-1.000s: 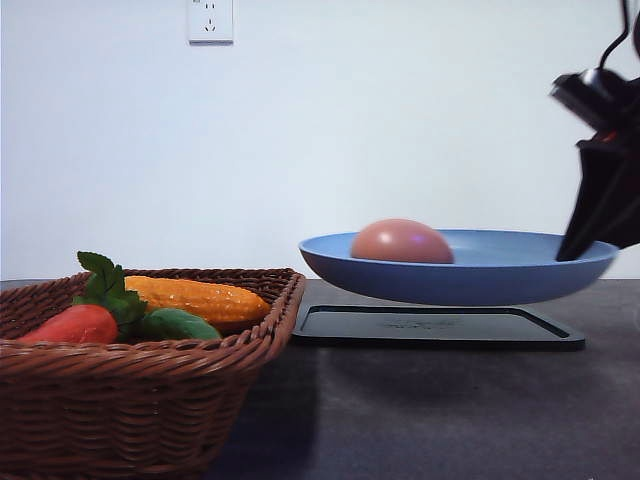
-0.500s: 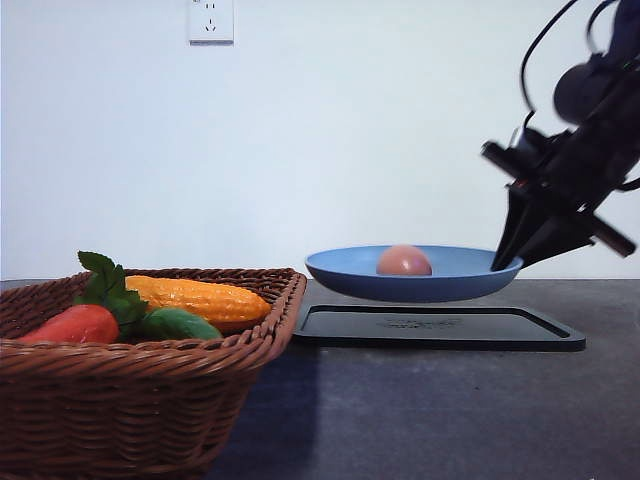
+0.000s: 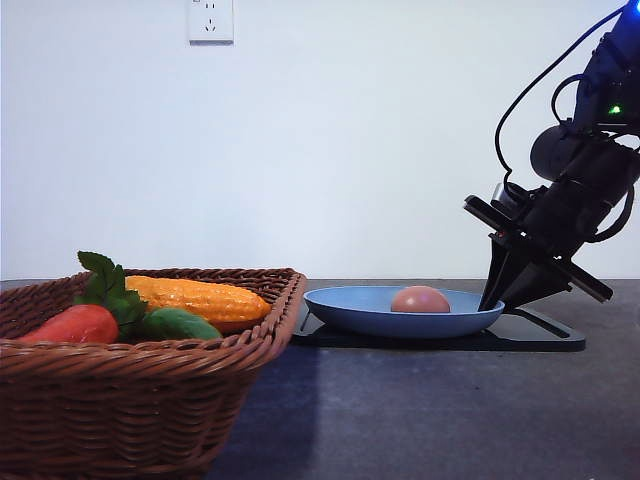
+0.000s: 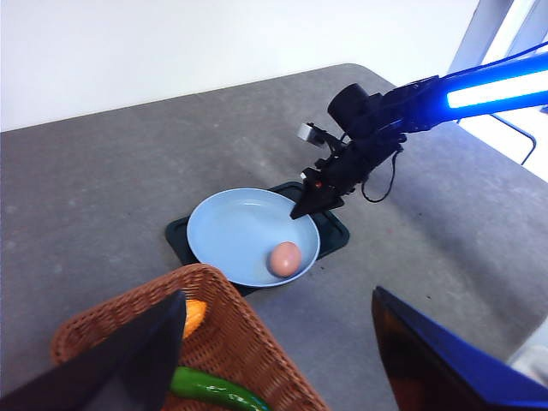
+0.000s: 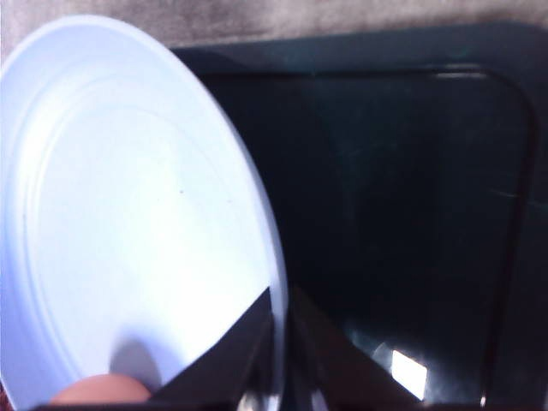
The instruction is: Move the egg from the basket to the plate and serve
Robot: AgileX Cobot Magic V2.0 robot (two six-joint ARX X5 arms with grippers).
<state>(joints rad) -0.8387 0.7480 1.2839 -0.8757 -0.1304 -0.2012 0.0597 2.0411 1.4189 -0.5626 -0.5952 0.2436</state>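
Egg (image 3: 420, 299): lies in the plate, toward the side nearest the right gripper, just beside its fingertips.
Plate (image 3: 350, 306): light blue, sits on the black tray (image 3: 545, 338).
Right gripper (image 3: 492, 300): fingers pinched together on the plate's rim, one above, one below.
Left gripper (image 4: 278, 342): fingers spread wide, holding nothing, above the basket.
Basket (image 3: 140, 395): just left of the plate, holds corn (image 3: 195, 298), a red vegetable (image 3: 75, 324) and a green one (image 3: 180, 325).

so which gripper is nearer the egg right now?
Right. The right gripper is clamped on the rim of the blue plate that holds the egg. The left gripper hangs open above the wicker basket, well short of the plate.
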